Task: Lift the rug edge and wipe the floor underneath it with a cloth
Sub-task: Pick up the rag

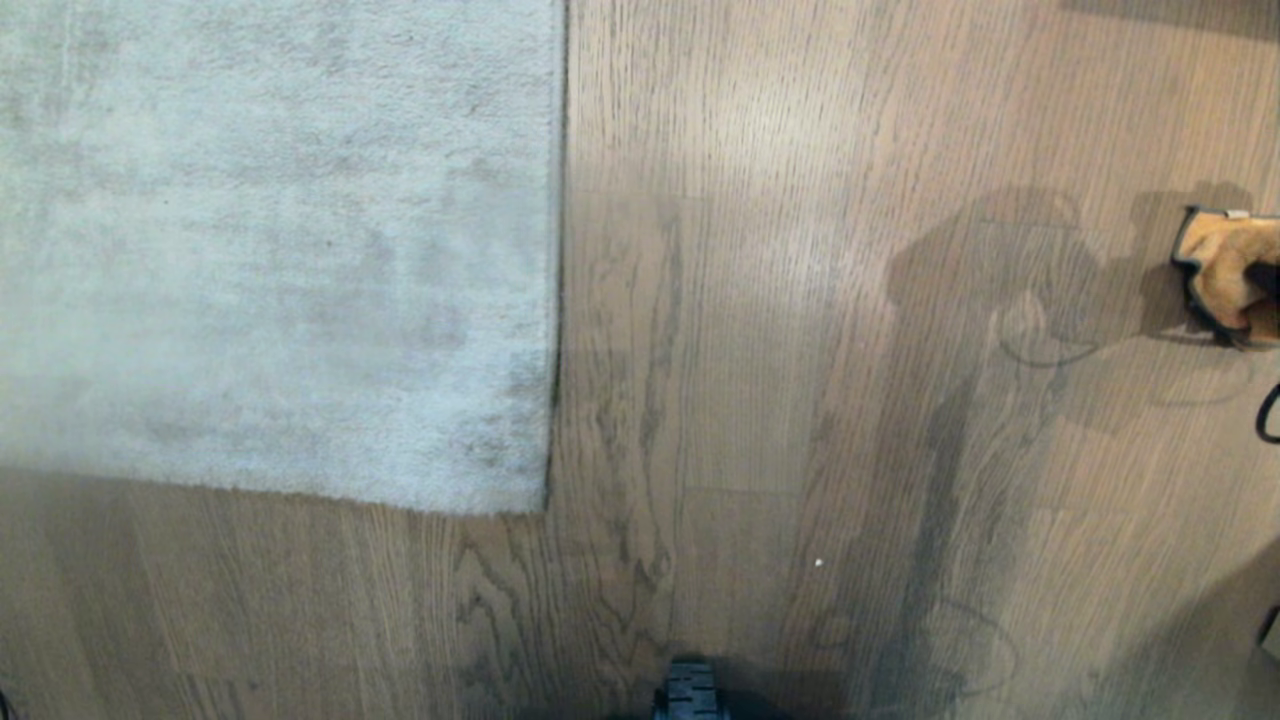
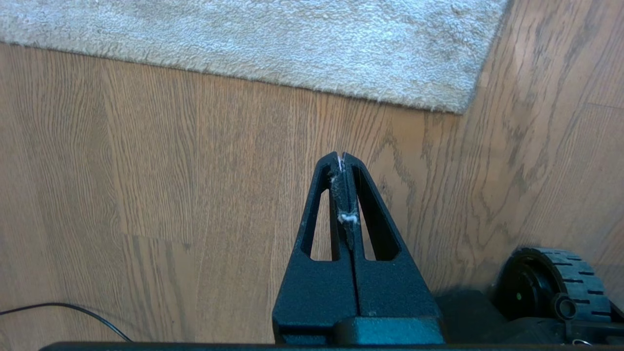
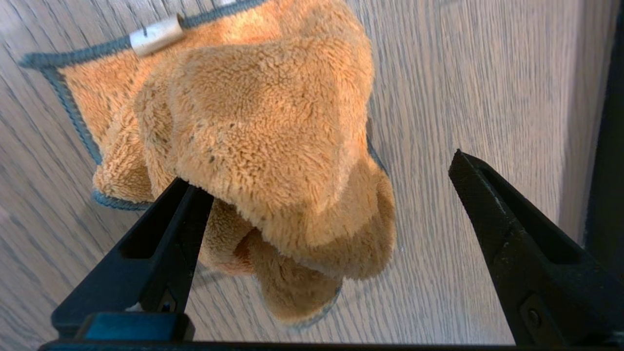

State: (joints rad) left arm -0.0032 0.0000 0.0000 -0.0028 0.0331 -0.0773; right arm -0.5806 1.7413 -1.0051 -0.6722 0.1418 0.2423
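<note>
We are holding our right gripper (image 3: pixel 321 180) over the orange cloth (image 3: pixel 253 146), fingers spread wide on either side of the crumpled heap, not gripping it. The cloth is lying on the wood floor (image 1: pixel 800 350), well apart from the rug edge (image 1: pixel 555 300), which is lying flat. Our left gripper (image 2: pixel 342 158) is hanging near the rug corner, its fingers pressed together on nothing.

No writing, number or brand can be read anywhere; the small white tag (image 3: pixel 156 35) on the cloth (image 3: pixel 263 146) edge shows no legible print.
</note>
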